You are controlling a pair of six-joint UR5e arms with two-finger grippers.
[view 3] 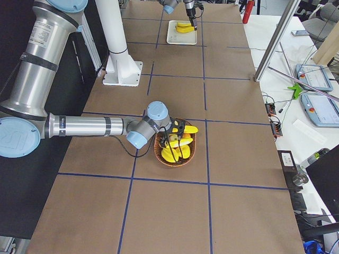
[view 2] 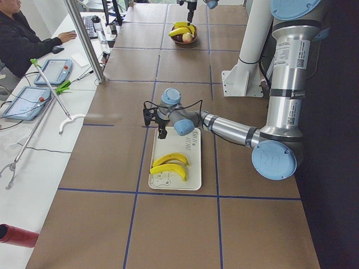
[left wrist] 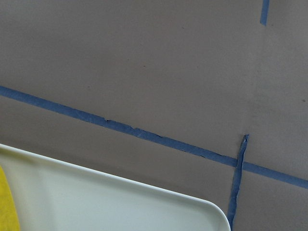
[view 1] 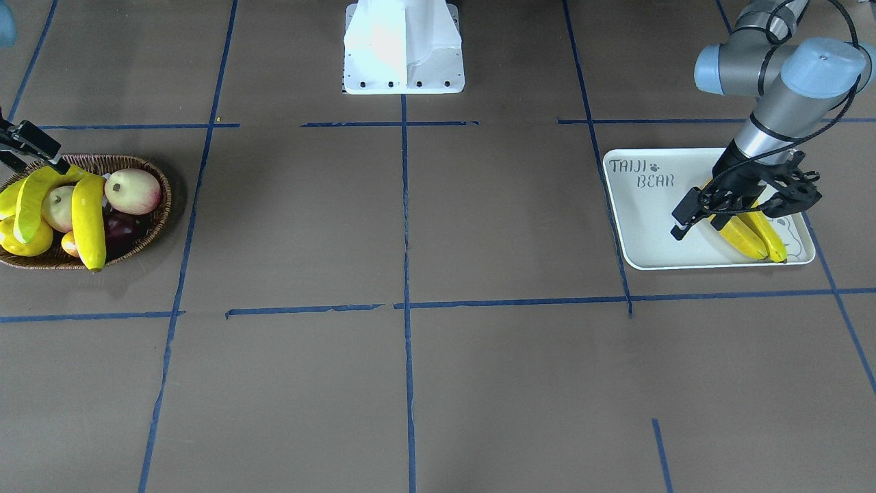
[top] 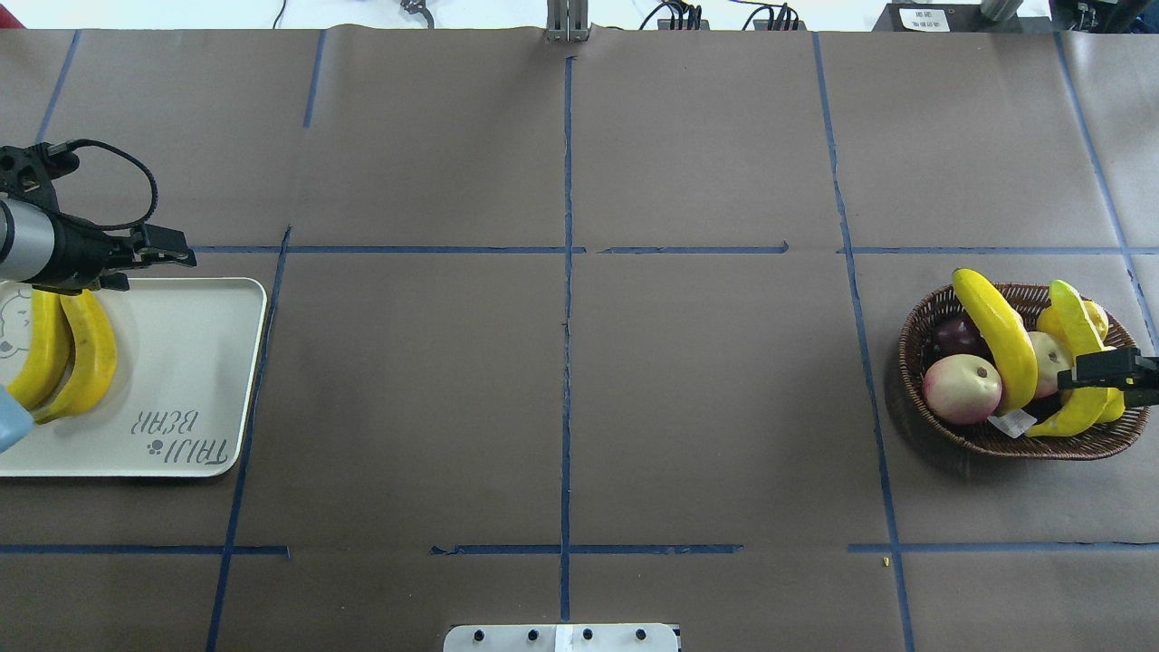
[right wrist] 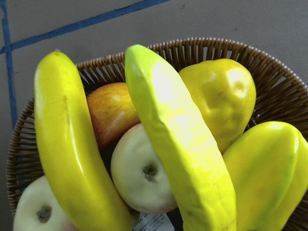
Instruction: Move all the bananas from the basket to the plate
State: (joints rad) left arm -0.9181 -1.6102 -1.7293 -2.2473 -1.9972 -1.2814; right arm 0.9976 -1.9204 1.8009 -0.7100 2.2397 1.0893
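The left gripper (view 1: 729, 218) is spread above two bananas (view 1: 742, 236) on the plate (view 1: 643, 233). The right gripper (top: 1106, 369) is over the basket (top: 996, 439); it is open.

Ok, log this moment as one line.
plate: two bananas | basket: two bananas | left gripper: open, over plate | right gripper: open, over basket

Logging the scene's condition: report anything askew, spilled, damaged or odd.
Nothing spilled or damaged. Two bananas lie side by side on the tray; two more rest atop the fruit in the wicker basket. Only oddities: a white label poking out among the fruit, and a small yellow speck on the table.
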